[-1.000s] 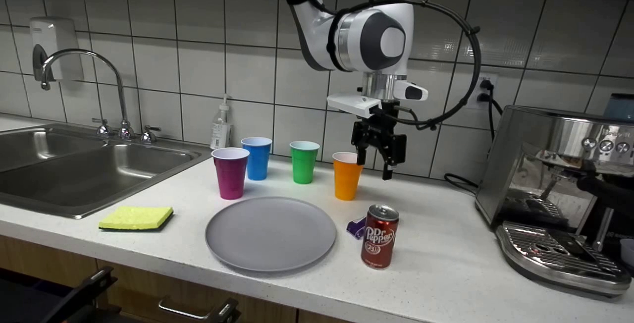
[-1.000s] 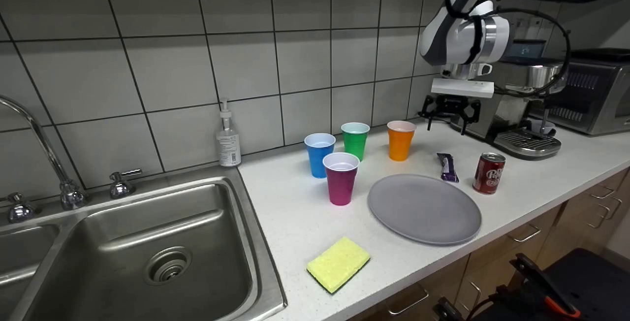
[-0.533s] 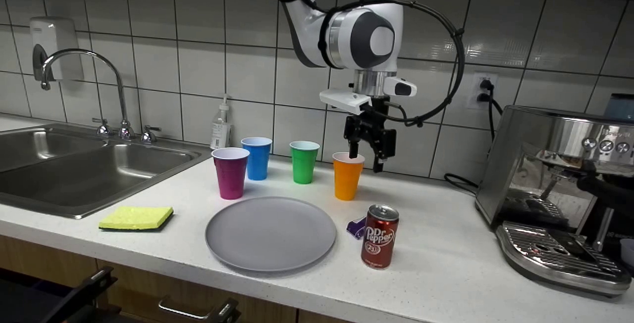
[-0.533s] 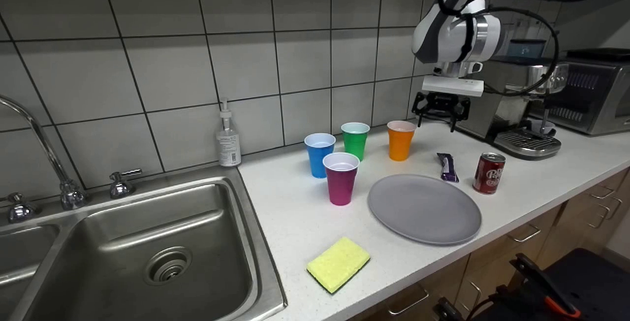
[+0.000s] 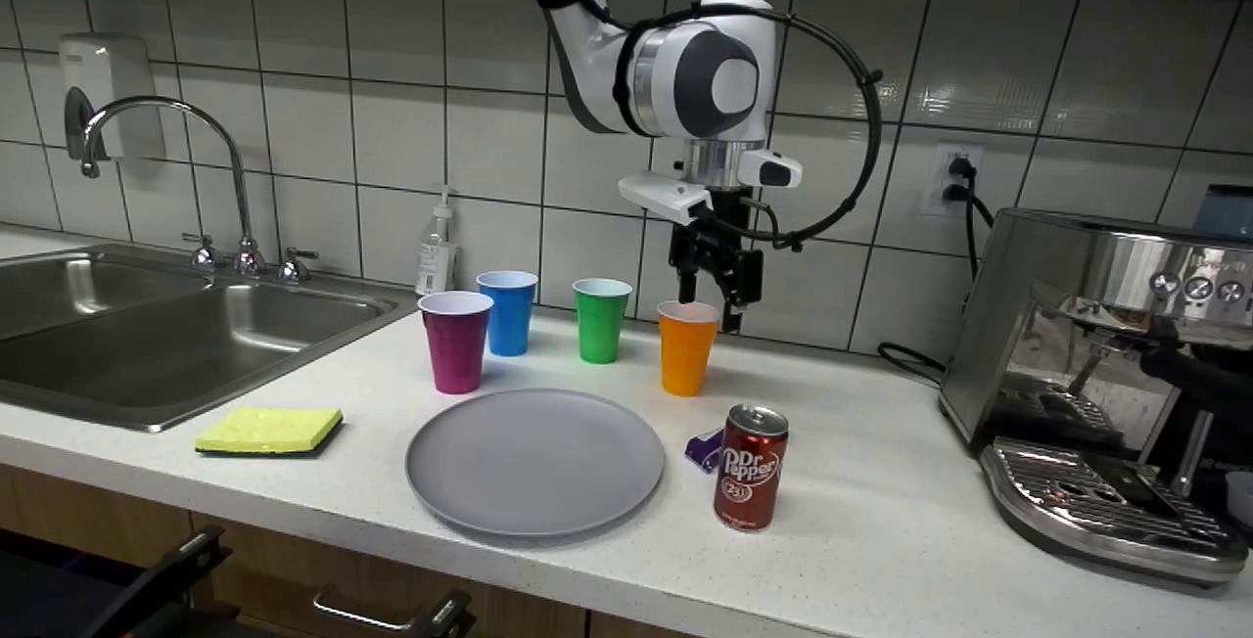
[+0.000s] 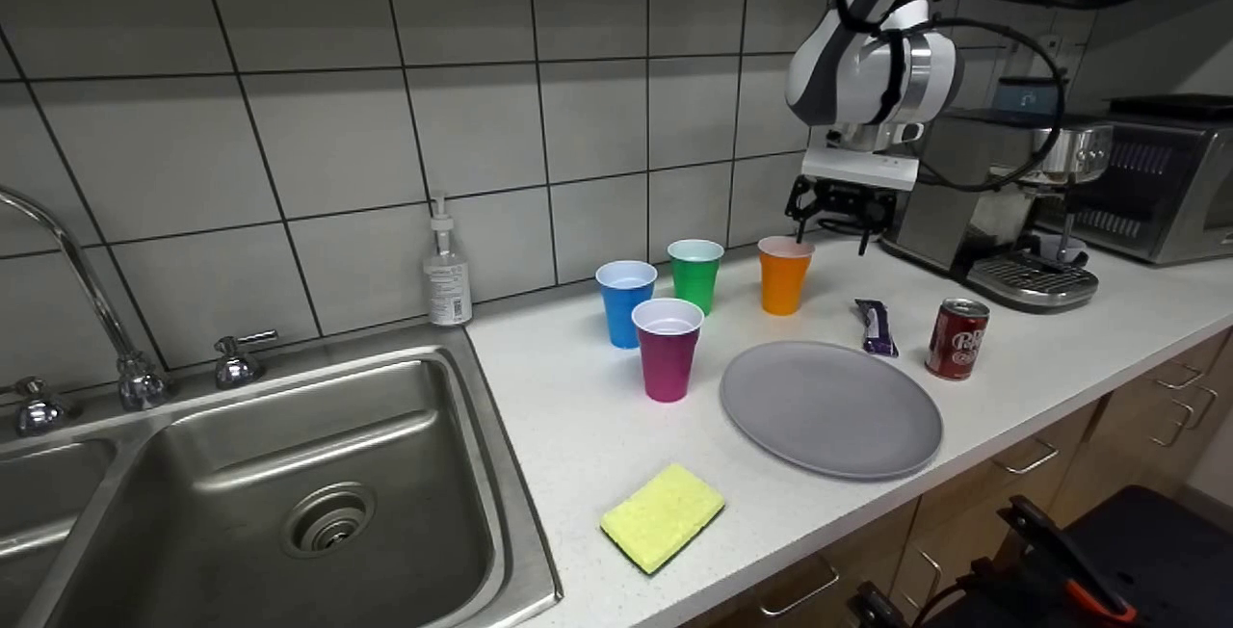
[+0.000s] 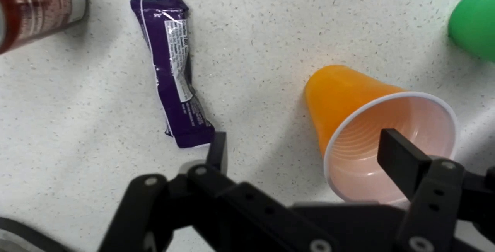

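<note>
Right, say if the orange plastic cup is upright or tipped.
Upright: in both exterior views the orange plastic cup stands, white rim up.

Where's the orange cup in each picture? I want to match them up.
In an exterior view: orange cup, slightly right of and below center.
In an exterior view: orange cup, right of center, mid-height.
Wrist view: orange cup, right of center, its inside visible.
Shared landmark: the red soda can, in all three.

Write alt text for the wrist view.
An open black gripper at the bottom, one finger seen across the mouth of an orange cup, the other near one end of a purple packet. A red can is cut off at upper left, a green cup at the right edge.
</note>
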`<action>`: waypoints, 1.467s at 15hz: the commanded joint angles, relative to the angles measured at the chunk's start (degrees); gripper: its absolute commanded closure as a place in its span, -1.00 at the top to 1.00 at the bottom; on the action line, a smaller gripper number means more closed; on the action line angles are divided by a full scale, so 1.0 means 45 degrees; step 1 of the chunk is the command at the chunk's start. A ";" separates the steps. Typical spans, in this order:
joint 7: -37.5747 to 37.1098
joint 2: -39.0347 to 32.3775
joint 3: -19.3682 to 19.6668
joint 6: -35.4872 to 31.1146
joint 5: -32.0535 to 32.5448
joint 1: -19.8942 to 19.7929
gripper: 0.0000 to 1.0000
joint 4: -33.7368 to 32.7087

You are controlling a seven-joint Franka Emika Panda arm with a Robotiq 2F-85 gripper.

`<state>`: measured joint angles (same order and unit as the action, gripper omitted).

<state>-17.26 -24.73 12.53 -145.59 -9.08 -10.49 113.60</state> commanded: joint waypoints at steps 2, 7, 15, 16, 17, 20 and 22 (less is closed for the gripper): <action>-0.1041 -0.0757 0.0036 0.0001 -0.0130 0.0203 1.00 -0.0912; -0.1876 -0.1584 0.0134 0.0212 -0.0056 0.0397 1.00 -0.1619; -0.2297 -0.2154 0.0179 0.0265 -0.0118 0.0421 -0.02 -0.2123; -0.2267 -0.2151 0.0144 0.0388 -0.0161 0.0379 -0.16 -0.2156; -0.2289 -0.2166 0.0163 0.0372 -0.0144 0.0389 -0.33 -0.2172; -0.2285 -0.2151 0.0174 0.0331 -0.0139 0.0391 -0.76 -0.2153; -0.2251 -0.2126 0.0172 0.0305 -0.0148 0.0374 -0.99 -0.2110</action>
<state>-26.50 -33.58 12.87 -145.67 -9.08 -8.97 105.86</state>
